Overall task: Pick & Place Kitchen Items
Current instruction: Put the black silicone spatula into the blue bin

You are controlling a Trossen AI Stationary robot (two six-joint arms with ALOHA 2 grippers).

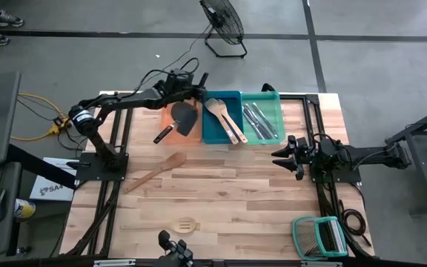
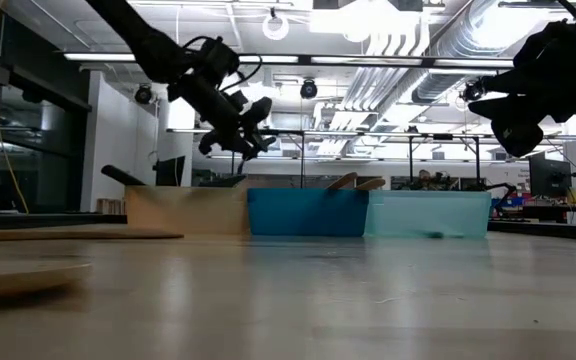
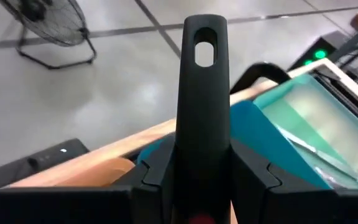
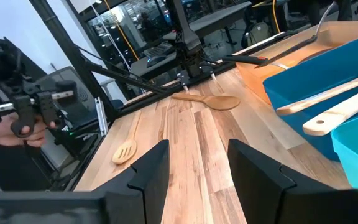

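1. High view is showing the left gripper hovering over the orange rectangular tray, clamping the handle of a black spatula.
2. A second black spatula with a red-tipped handle is lying in that tray.
3. Two pale wooden utensils are resting in the blue tray; silver metal cutlery is filling the teal tray.
4. One wooden spoon and one slotted wooden spatula are lying on the wooden table.
5. The right gripper is waiting open near the teal tray.
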